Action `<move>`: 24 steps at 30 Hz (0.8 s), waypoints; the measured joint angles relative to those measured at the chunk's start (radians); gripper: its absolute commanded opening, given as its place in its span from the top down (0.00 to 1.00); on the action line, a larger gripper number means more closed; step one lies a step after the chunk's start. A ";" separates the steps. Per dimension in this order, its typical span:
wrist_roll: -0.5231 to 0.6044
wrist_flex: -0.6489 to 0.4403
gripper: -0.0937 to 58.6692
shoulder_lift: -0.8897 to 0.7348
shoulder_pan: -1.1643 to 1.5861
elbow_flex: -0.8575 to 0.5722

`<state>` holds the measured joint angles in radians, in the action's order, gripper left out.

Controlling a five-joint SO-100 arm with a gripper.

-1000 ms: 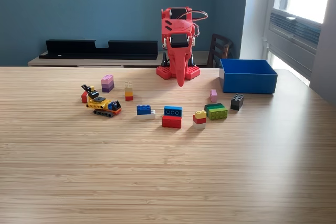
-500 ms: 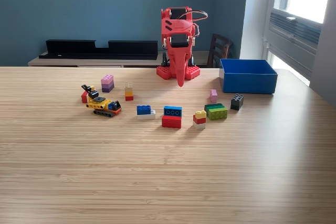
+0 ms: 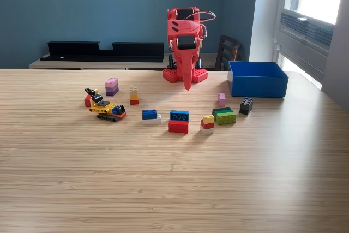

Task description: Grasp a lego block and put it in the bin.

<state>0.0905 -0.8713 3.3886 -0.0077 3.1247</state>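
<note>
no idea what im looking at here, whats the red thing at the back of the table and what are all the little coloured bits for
The red thing is a small robot arm, folded up at the far edge of a wooden table. Its claw points down at the table; it looks closed and holds nothing. There is only one picture of this moment, taken by a camera that stands off the arm and looks across the table toward it.

The coloured bits are toy building blocks scattered in front of the arm, among them a blue and red stack, a green block, a black block and a small pink block. A little yellow toy digger sits on the view's left. The blue box on the view's right is the bin the blocks go in. None has been picked up yet.
</note>
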 measured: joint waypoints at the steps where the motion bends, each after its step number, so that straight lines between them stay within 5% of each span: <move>1: 0.000 0.000 1.00 0.000 0.000 0.000; 24: -0.078 0.000 1.00 0.000 0.048 0.000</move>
<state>0.0123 -0.8713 3.3886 0.0399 3.1247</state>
